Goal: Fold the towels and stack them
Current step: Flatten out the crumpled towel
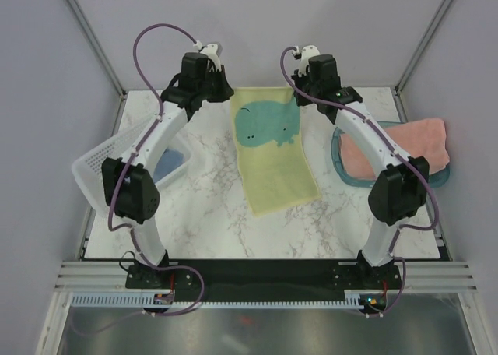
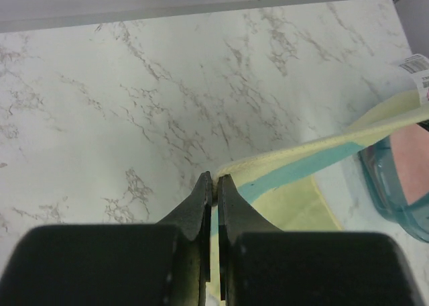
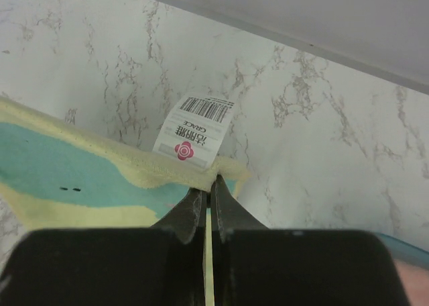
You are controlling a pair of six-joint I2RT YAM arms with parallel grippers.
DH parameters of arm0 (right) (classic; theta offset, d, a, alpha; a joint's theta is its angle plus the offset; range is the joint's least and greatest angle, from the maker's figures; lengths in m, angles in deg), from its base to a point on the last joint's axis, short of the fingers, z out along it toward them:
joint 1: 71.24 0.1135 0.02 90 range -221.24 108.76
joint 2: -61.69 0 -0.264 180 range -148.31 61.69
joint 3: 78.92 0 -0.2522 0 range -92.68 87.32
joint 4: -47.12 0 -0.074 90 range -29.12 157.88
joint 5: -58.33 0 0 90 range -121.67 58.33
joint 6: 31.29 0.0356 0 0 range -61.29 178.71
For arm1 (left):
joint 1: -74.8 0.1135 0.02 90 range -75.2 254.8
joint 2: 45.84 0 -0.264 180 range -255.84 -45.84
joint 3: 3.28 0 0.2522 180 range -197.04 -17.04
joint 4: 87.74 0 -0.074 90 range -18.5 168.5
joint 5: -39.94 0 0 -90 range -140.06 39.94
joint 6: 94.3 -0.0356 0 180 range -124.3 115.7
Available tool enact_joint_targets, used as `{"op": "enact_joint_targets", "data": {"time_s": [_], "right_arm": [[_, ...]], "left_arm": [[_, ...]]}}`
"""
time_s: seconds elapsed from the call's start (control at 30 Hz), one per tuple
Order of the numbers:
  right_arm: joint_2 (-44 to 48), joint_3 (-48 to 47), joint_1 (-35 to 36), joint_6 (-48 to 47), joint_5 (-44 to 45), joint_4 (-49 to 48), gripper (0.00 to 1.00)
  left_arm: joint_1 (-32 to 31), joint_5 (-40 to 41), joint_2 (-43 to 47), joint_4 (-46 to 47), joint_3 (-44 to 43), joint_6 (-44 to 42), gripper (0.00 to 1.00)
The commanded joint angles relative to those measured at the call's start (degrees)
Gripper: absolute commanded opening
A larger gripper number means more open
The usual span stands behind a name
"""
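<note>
The pale-yellow-and-teal towel lies lengthwise in the middle of the table, its far edge lifted. My left gripper is shut on its far left corner. My right gripper is shut on its far right corner, next to a white paper tag. The salmon-pink towel lies folded on the teal tray at the right. A blue-grey towel shows inside the white basket at the left, partly hidden by my left arm.
The marble table top has a raised back wall just behind both grippers. The tray's rim also shows at the right edge of the left wrist view. The basket stands tilted at the table's left edge.
</note>
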Motion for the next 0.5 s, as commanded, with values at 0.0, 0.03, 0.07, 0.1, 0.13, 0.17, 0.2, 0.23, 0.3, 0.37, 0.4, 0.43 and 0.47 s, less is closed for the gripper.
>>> {"op": "enact_joint_targets", "data": {"time_s": [0.0, 0.03, 0.07, 0.1, 0.13, 0.17, 0.2, 0.23, 0.3, 0.37, 0.4, 0.43, 0.47], "right_arm": [[-4.8, -6.2, -4.0, 0.3, -6.2, -6.0, 0.00], [-8.1, -8.6, -5.1, -0.2, -6.6, -6.2, 0.00], [-9.4, -9.7, -5.6, -0.5, -6.8, -6.9, 0.00], [-11.8, -11.9, -6.1, -1.1, -7.4, -7.0, 0.00], [-12.8, -12.9, -6.9, -1.6, -7.9, -7.2, 0.00], [-13.6, -13.8, -7.3, -2.3, -8.6, -7.5, 0.00], [-14.6, -14.2, -7.5, -3.5, -9.6, -8.1, 0.00], [-14.9, -13.9, -7.6, -3.9, -9.5, -8.9, 0.00], [-15.1, -12.2, -7.7, -4.9, -10.4, -11.2, 0.00], [-15.0, -10.1, -7.7, -7.2, -10.8, -13.2, 0.00], [-14.6, -7.8, -7.8, -8.0, -10.6, -13.6, 0.00], [-14.3, -6.5, -7.8, -10.1, -9.5, -14.0, 0.00], [-13.8, -5.1, -7.9, -11.2, -8.8, -15.1, 0.00]], "left_arm": [[3.6, 0.1, -6.4, 8.0, -4.0, -2.9, 0.02], [4.2, -0.2, -8.0, 9.0, -5.4, -3.0, 0.02], [4.9, -1.0, -9.2, 11.0, -6.4, -3.2, 0.02], [5.2, -1.5, -11.8, 11.7, -8.5, -3.2, 0.02], [5.5, -2.2, -12.9, 12.5, -9.4, -3.6, 0.02], [5.8, -3.0, -14.0, 14.3, -10.4, -3.9, 0.02], [5.7, -3.2, -16.0, 15.4, -11.4, -4.4, 0.02], [5.7, -3.6, -16.8, 16.4, -11.8, -4.8, 0.02], [5.8, -5.4, -18.3, 17.9, -12.7, -5.5, 0.02], [5.8, -6.6, -19.4, 18.4, -12.5, -5.3, 0.02], [5.8, -7.2, -19.6, 18.4, -12.1, -5.2, 0.02], [5.7, -8.1, -19.4, 18.4, -11.5, -5.1, 0.02], [5.7, -9.8, -19.0, 18.4, -10.8, -5.0, 0.02]]}}
